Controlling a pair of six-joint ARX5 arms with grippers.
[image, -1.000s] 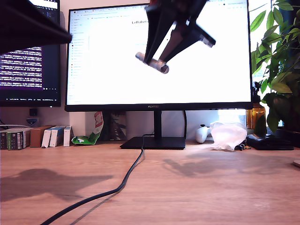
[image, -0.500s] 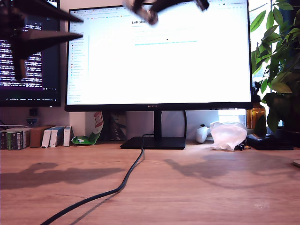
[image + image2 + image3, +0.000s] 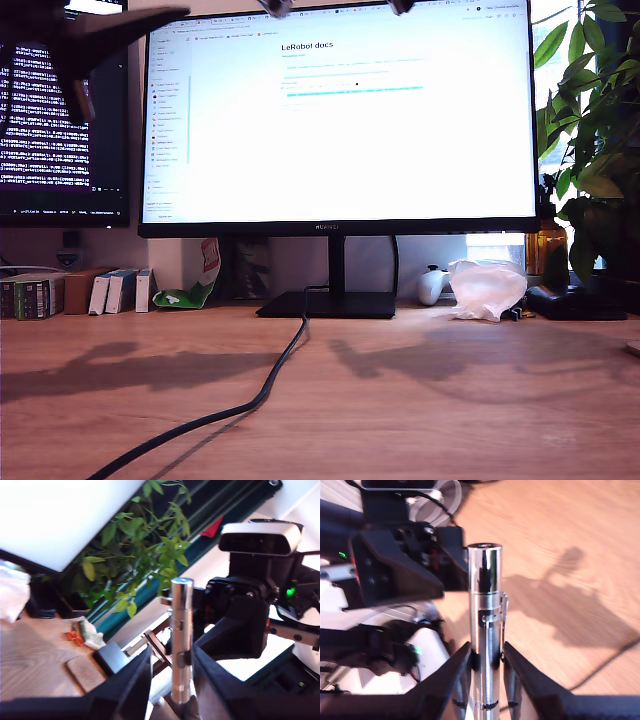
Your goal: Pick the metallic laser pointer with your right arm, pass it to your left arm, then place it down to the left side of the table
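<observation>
1. Both tools grip the same thing: my first gripper (image 3: 172,680) is clenched on the metallic laser pointer (image 3: 181,640), which stands up between its two dark fingers (image 3: 127,682).
2. My second gripper (image 3: 487,672) is likewise closed on the metallic laser pointer (image 3: 486,630), its fingers (image 3: 455,677) pressing the lower body while the capped end sticks out past them.
3. Each wrist view shows the other arm (image 3: 250,605) just behind the pointer, with a small green light on it.
4. In the exterior view only scraps of the tools show at the top edge: a silver tip (image 3: 275,7) at upper centre and a dark arm part (image 3: 90,40) at the upper left.
5. Below them, well apart, lies the surface (image 3: 450,400), crossed by a black cable (image 3: 255,395) and two arm shadows.
6. A bright monitor (image 3: 340,120) stands behind, a leafy plant (image 3: 595,130) at the right of the frame.
</observation>
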